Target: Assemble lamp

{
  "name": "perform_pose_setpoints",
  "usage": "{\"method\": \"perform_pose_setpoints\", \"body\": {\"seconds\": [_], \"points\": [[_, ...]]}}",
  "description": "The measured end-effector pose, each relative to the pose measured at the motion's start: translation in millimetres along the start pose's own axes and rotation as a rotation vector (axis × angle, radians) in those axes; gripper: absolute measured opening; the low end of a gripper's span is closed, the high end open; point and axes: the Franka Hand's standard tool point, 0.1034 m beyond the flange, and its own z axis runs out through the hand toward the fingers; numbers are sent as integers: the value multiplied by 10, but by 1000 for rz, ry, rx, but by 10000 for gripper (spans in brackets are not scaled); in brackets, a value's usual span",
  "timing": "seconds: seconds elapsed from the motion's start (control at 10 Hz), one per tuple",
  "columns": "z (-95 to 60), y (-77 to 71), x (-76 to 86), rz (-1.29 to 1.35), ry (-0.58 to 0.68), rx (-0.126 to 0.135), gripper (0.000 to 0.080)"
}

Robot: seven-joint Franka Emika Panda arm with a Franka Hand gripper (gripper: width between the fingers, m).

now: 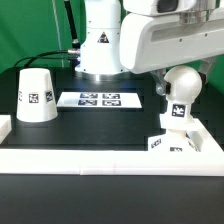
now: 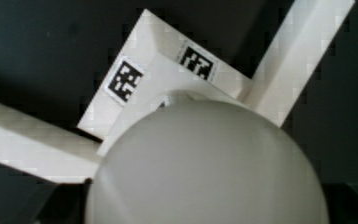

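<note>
A white robot arm reaches over a black desk (image 1: pixel 60 135) edged by a low white rail (image 1: pixel 100 157). At the exterior view's right, a round white ball bulb (image 1: pixel 182 84) stands upright on its tagged neck, directly above a small blocky white base (image 1: pixel 172 141) that sits against the rail. The claw (image 1: pixel 172 72) is right at the bulb's top, coming from above, so the bulb's long axis runs straight down from it into the base. The fingers are on both sides of the bulb, closed around it; the wrist view shows the bulb (image 2: pixel 194 165) between them. A white truncated-cone shade (image 1: pixel 37 97) stands well apart at the exterior view's left, to the left of the flat marker board (image 1: pixel 98 99).
</note>
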Motion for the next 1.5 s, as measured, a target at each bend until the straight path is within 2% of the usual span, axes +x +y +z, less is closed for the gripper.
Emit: {"method": "perform_pose_setpoints", "body": {"seconds": [0.3, 0.4, 0.5, 0.6, 0.7, 1.0, 1.5], "points": [[-30, 23, -3, 211, 2, -2, 577], [-30, 24, -4, 212, 2, -3, 577], [-24, 21, -5, 210, 1, -3, 638], [-30, 9, -4, 201, 1, -2, 638], [-54, -10, -6, 173, -1, -3, 688], [-193, 1, -87, 97, -12, -1, 698], [-485, 500, -478, 129, 18, -24, 698]]}}
